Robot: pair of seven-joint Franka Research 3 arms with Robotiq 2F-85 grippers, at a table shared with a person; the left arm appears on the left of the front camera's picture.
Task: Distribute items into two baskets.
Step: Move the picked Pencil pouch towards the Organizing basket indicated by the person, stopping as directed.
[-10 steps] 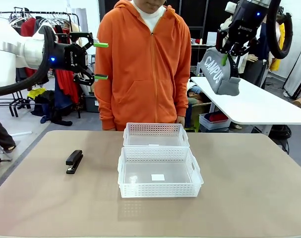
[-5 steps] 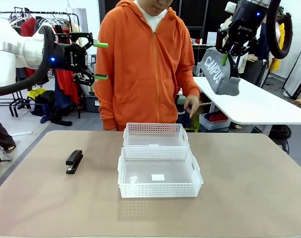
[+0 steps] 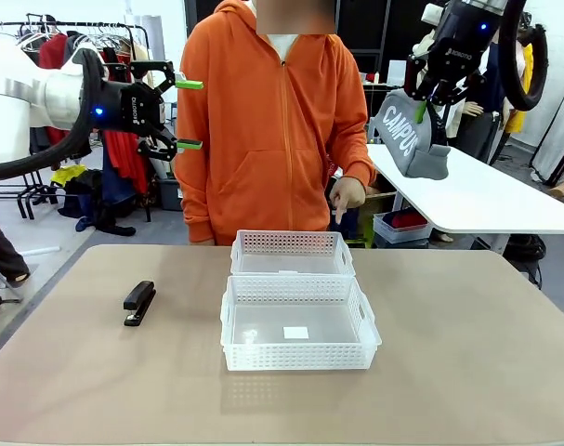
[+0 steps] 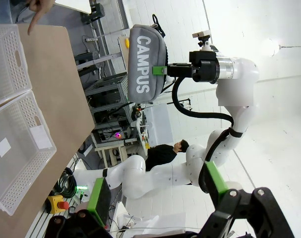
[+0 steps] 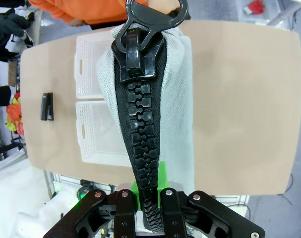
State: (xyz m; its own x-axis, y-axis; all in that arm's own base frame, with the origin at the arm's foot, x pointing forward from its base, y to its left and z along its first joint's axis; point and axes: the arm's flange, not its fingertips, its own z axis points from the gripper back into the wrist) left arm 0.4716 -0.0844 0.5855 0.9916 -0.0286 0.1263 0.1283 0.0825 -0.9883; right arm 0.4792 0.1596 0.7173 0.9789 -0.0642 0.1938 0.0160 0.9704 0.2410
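The grey "CAMPUS" pouch [image 3: 407, 139] hangs high over the table's far right, and my right gripper [image 3: 426, 107] is shut on its zipper edge. In the right wrist view the pouch's black zipper [image 5: 140, 109] runs up from the right gripper [image 5: 150, 196]. My left gripper [image 3: 187, 113] stands open and empty, high at the far left. The black stapler [image 3: 139, 302] lies on the table's left part. Two white lattice baskets sit mid-table, one [image 3: 298, 355] near and one [image 3: 291, 243] behind it, touching. The left wrist view shows the pouch [image 4: 143, 64] beyond my open left gripper [image 4: 157, 191].
A person in an orange hoodie stands at the far edge. The person's hand [image 3: 345, 195] hovers above the far basket's right end, one finger pointing down. A white side table [image 3: 486, 200] stands beyond the right corner. The brown tabletop [image 3: 467, 353] is bare on the right.
The person's hand has come up from the side and now points downward near the far basket. Neither arm has moved, and the pouch hangs as before.
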